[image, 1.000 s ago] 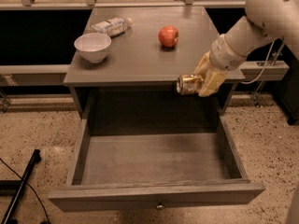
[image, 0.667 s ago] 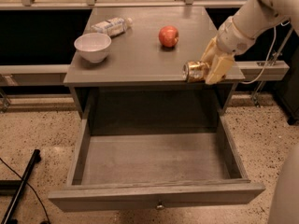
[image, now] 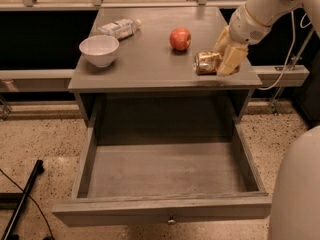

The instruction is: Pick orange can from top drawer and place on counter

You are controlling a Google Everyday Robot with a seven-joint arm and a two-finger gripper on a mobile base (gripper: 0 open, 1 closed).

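Observation:
The orange can [image: 206,63] lies on its side, held in my gripper [image: 223,59] over the front right part of the counter [image: 145,64]. The pale fingers [image: 229,58] are closed around the can's right end. I cannot tell whether the can touches the counter surface. The top drawer [image: 165,211] is pulled fully open below, and its grey inside shows nothing in it. Its small round knob [image: 171,220] sits at the centre of the front panel.
A red apple [image: 180,38] stands just left and behind the can. A white bowl [image: 99,50] sits at the counter's left, and a clear plastic bottle [image: 119,28] lies behind it. My arm [image: 262,6] comes in from the upper right. A black pole [image: 22,199] lies on the floor at left.
My gripper has carried the can up and away from the space in front of the cabinet, to over the front right of the counter. Nothing else has moved.

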